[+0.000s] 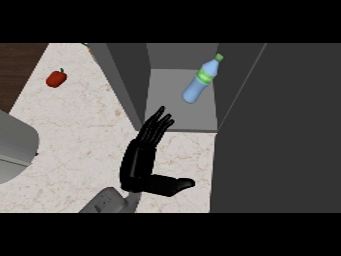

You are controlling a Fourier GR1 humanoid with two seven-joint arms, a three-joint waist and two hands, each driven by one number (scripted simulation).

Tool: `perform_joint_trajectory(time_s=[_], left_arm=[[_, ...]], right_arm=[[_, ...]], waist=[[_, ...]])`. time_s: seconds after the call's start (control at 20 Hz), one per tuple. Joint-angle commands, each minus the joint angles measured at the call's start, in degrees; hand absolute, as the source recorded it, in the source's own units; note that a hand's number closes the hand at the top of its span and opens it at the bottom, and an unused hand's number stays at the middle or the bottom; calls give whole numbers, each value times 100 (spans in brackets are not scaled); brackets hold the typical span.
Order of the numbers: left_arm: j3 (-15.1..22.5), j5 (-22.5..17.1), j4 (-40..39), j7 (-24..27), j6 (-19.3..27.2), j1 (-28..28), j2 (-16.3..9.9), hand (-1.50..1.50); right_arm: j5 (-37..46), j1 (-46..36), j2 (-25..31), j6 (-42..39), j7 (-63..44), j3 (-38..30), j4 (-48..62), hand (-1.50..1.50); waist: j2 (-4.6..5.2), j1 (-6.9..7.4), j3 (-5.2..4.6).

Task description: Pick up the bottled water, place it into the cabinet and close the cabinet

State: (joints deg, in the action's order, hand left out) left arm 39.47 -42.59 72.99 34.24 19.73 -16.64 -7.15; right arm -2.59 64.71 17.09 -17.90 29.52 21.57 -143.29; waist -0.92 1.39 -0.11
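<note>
While the bottle (202, 80) lies tilted inside the cabinet (180, 107), the one robot hand (140, 162) in view sits at the cabinet's opening, empty. Its fingers (158, 122) are straight and point up and away toward the cabinet floor, their tips past its front edge; the thumb (174, 186) sticks out to the right, low in the view. A grey forearm (108, 201) enters from the bottom edge below the palm. Which of the two hands this is cannot be told from the view alone; it comes in left of centre, so it reads as the left, and no other hand shows.

Beyond the fingertips and a little to their right, the bottle rests on the grey cabinet floor, well apart from the hand. It is pale blue with a green label and green cap, the cap end farther away and to the right.

Right of the hand, a broad dark panel (291, 130) fills that side of the view. Left of the fingers stands the cabinet's grey side wall (125, 85). Far to the upper left of the hand, a red pepper (56, 78) lies on the speckled tabletop (77, 130). A grey rounded object (3, 150) sits at the left edge.
</note>
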Motion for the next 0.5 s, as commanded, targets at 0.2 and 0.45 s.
perform_joint_trajectory(time_s=[0.2,0.45], left_arm=[[-5,-126,1681,267,-360,1620,-1265,-150],[-51,-68,1951,620,-860,2191,-1916,-150]], right_arm=[[812,-102,959,-508,-362,52,-802,150],[1393,-762,1528,-906,-358,212,-877,150]], waist=[[16,187,-12],[-11,168,-31]])
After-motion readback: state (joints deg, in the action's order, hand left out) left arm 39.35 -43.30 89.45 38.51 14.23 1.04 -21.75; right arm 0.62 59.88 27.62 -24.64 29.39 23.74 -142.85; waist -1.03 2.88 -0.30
